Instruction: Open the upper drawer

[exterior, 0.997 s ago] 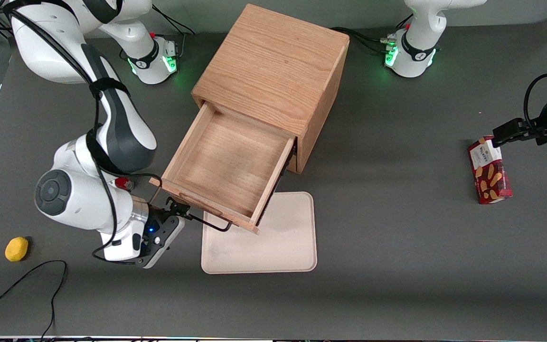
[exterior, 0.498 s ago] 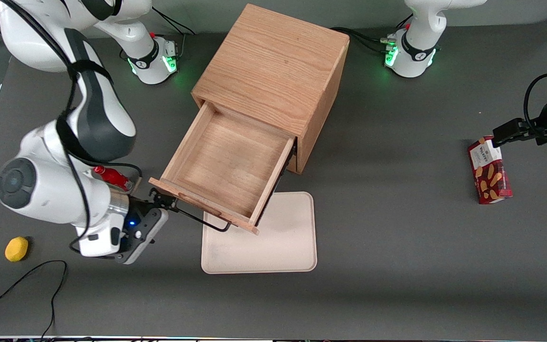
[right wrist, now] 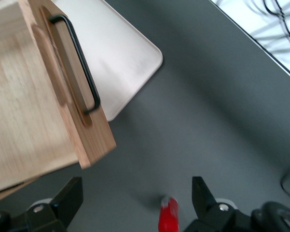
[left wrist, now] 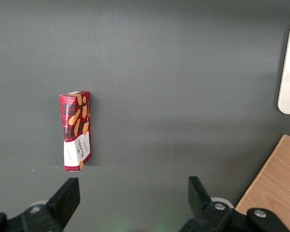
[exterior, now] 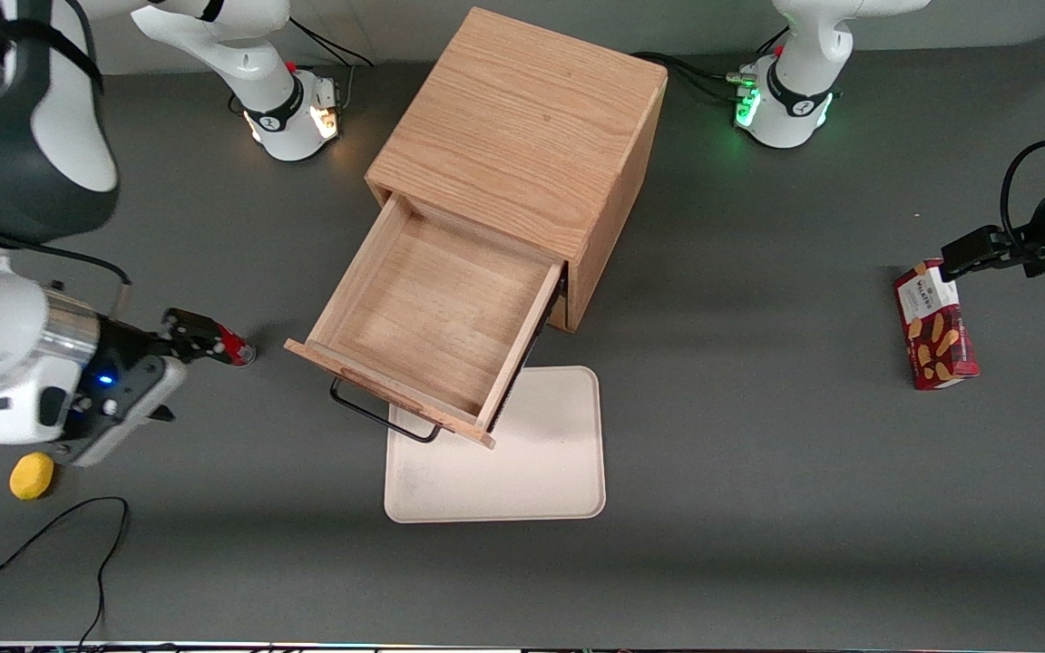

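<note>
The upper drawer (exterior: pixel 432 331) is pulled far out of the wooden cabinet (exterior: pixel 522 127). You can see right down into it, and its wooden bottom is bare. Its thin black handle (exterior: pixel 384 419) sticks out from the front board, and nothing is touching it. The front end of the drawer hangs over one corner of a flat cream tray (exterior: pixel 504 462) that lies on the dark grey table (exterior: pixel 758 453).

The gripper (exterior: pixel 180 334) is well apart from the drawer, toward the working arm's end of the table. Its two black fingers (right wrist: pixel 67 195) are spread wide and hold nothing. A small red thing (exterior: pixel 234 347) lies on the table well below the fingertips. In the right wrist view it shows between the two fingers (right wrist: pixel 168 218), but it is too blurry to say what it is.

A yellow lemon (exterior: pixel 32 475) sits near the working arm, closer to the front camera than the gripper. A black cable (exterior: pixel 51 531) curls on the table close to it. A red box of biscuits (exterior: pixel 935 325) lies toward the parked arm's end of the table.
</note>
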